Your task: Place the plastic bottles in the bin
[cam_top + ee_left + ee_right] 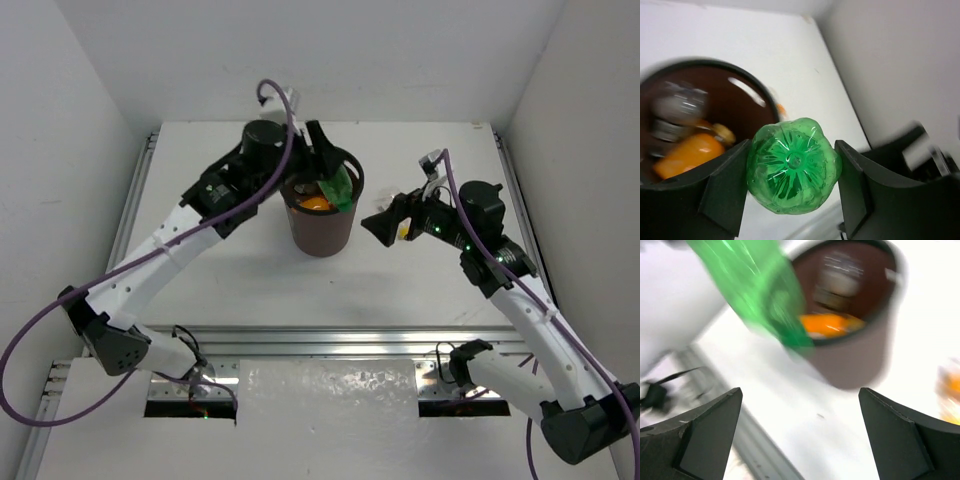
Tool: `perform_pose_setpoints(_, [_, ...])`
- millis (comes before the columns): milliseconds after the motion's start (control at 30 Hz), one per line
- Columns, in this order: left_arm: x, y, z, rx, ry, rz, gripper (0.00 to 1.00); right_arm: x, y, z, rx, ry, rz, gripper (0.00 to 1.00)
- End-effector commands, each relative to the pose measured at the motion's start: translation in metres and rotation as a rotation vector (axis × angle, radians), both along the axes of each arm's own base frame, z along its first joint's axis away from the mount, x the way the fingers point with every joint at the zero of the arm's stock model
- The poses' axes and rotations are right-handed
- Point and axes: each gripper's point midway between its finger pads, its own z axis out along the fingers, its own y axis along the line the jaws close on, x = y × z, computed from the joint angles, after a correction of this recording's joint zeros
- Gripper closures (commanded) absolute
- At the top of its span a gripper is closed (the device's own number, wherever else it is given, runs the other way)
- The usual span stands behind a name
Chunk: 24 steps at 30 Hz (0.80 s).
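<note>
Left claw is clamped on the green bottle, holding it tilted over the bin with its lower end at the rim. The bin stands mid-tabletop. Inside it are an orange bottle and a clear dark-label bottle, which is blurred. Right claw is spread wide and empty, near the bin's right side.

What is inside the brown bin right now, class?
Inside the bin: an orange-filled bottle and a blurred clear bottle. The green bottle hangs at the rim. The bin's floor is hidden beneath them.
</note>
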Motion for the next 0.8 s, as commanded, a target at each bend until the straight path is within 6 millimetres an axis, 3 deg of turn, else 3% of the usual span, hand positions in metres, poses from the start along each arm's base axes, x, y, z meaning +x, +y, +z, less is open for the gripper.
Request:
perform_pose_setpoints(0, [0.048,0.068,0.014,0.022,-0.008,0.284,1.0,0.022,-0.052,-0.017,-0.156,0.049,-0.31,0.01])
perform_pose_setpoints(33, [0.053,0.072,0.014,0.019,-0.006,0.292,1.0,0.028,-0.072,-0.027,-0.208,0.086,-0.425,0.01])
perform_pose_setpoints(200, [0.073,0.086,0.016,0.026,-0.014,0.355,1.0,0.049,-0.1,-0.05,-0.32,0.16,-0.575,0.01])
perform_pose_setpoints(267, [0.077,0.084,0.012,0.037,-0.01,0.353,0.9,0.058,-0.107,-0.057,-0.335,0.178,-0.606,0.01])
perform_pose_setpoints(300, [0.082,0.081,0.005,0.048,0.003,0.35,0.84,0.066,-0.108,-0.071,-0.364,0.209,-0.608,0.01])
perform_pose_setpoints(333, [0.082,0.078,-0.003,0.061,0.025,0.338,0.67,0.073,-0.112,-0.078,-0.373,0.223,-0.616,0.01])
perform_pose_setpoints(400, [0.085,0.073,-0.02,0.083,0.06,0.323,0.49,0.09,-0.11,-0.1,-0.42,0.276,-0.597,0.01])
perform_pose_setpoints(433, [0.084,0.071,-0.024,0.085,0.074,0.311,0.31,0.097,-0.113,-0.109,-0.443,0.3,-0.604,0.01])
perform_pose_setpoints(467, [0.084,0.07,-0.029,0.09,0.087,0.302,0.25,0.108,-0.113,-0.108,-0.447,0.303,-0.604,0.01])
perform_pose_setpoints(500, [0.08,0.067,-0.032,0.092,0.102,0.284,0.11,0.119,-0.115,-0.133,-0.492,0.359,-0.595,0.01])
perform_pose_setpoints(533, [0.079,0.068,-0.031,0.095,0.106,0.279,0.05,0.127,-0.116,-0.141,-0.504,0.377,-0.593,0.01])
perform_pose_setpoints(600, [0.069,0.071,-0.025,0.095,0.107,0.271,0.04,0.147,-0.116,-0.151,-0.515,0.396,-0.573,0.04])
perform_pose_setpoints(633, [0.064,0.073,-0.022,0.097,0.101,0.264,0.01,0.157,-0.119,-0.176,-0.54,0.437,-0.563,0.05])
perform_pose_setpoints(700, [0.05,0.08,-0.01,0.093,0.083,0.254,0.0,0.178,-0.117,-0.183,-0.558,0.412,-0.538,0.06])
perform_pose_setpoints(733, [0.045,0.084,-0.005,0.098,0.072,0.257,0.0,0.182,-0.114,-0.207,-0.581,0.452,-0.508,0.06])
perform_pose_setpoints(767, [0.034,0.09,0.004,0.091,0.055,0.256,0.0,0.193,-0.11,-0.209,-0.575,0.448,-0.494,0.07])
